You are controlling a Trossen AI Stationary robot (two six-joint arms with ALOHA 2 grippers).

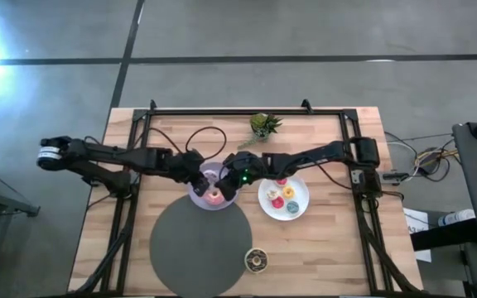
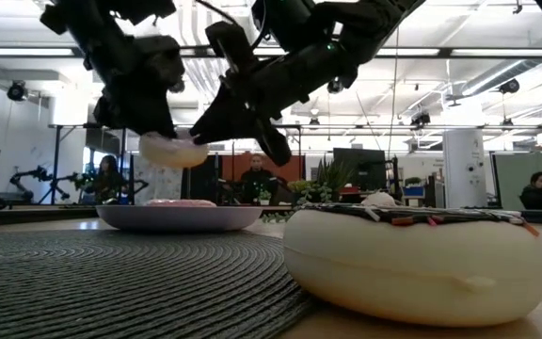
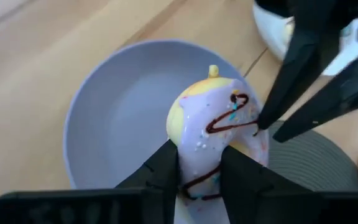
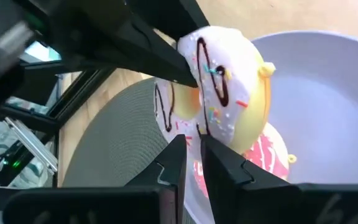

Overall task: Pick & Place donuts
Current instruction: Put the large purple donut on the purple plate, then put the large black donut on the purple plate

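Lilac-iced donut (image 3: 219,124), pale yellow body, dark squiggle and sprinkles on the icing: held in the air above the lilac plate (image 1: 199,195), near the centre of the counter (image 1: 330,248). Left hand (image 3: 199,163) is clamped on its rim, one finger on each side. Right hand (image 4: 192,163) meets the same donut from the opposite side, its fingers drawn close together on the edge of the ring; in the low view both hands converge on it from above.

Pink donut (image 4: 267,155): lying in the lilac plate, directly below the held one.

Lilac plate: at 12 o'clock of the large dark grey mat (image 1: 200,245), its edge overlapping the mat's rim.

White plate (image 1: 299,207): at 3 o'clock of the lilac plate, near but apart, carrying several small donuts, among them a pink, a yellow and a teal one.

Chocolate-iced donut (image 1: 256,260): alone on the bare wood at about 4 o'clock of the mat, just beside its edge; it fills the foreground of the low view.

Small potted plant (image 1: 264,124): at 12 o'clock, near the far edge of the counter.
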